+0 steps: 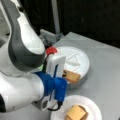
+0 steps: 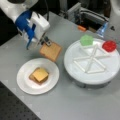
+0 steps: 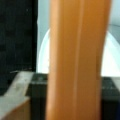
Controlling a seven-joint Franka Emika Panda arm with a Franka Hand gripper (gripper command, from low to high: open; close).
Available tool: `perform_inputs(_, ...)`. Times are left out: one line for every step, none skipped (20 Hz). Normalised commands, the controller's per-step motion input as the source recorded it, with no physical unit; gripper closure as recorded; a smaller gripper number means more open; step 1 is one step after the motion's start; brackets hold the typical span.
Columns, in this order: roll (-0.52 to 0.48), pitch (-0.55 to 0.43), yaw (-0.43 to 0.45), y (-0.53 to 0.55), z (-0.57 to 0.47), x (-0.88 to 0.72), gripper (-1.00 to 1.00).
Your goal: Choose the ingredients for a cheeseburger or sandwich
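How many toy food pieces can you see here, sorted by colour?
Brown toast slices: 2, one held in the gripper as the toast slice, one under the cheese on the small plate
Yellow-orange cheese square: 1
Green lettuce: 1
Red disc: 1
Dark brown patty: 1
Total: 6

The gripper (image 2: pixel 44 40) held a toast slice (image 2: pixel 51 51) over bare table (image 2: pixel 75 100) between the paper plate (image 2: pixel 23 82) and the divided tray (image 2: pixel 75 72). Lettuce (image 2: pixel 86 40) and the red disc (image 2: pixel 109 46) crowded the tray's far rim; its near compartments lay open.
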Motion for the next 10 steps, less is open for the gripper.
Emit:
perform_inputs(-0.120, 0.214, 0.361, -0.26, -0.04, 0.78, 1.00)
perform_inputs(-0.120, 0.206, 0.356, -0.26, -0.05, 0.77, 1.00)
perform_inputs(-0.120, 0.205, 0.348, -0.26, -0.05, 0.76, 1.00)
perform_inputs(-0.118, 0.212, 0.336, -0.25, -0.05, 0.73, 1.00)
perform_inputs(-0.114, 0.219, 0.324, -0.23, -0.04, 0.69, 1.00)
perform_inputs(-0.119, 0.226, 0.312, -0.22, -0.04, 0.65, 1.00)
perform_inputs(-0.124, 0.228, 0.299, -0.20, -0.03, 0.60, 1.00)
perform_inputs(-0.138, 0.227, 0.286, -0.18, -0.02, 0.57, 1.00)
perform_inputs(-0.150, 0.232, 0.276, -0.17, -0.02, 0.54, 1.00)
perform_inputs(-0.164, 0.228, 0.269, -0.17, -0.01, 0.50, 1.00)
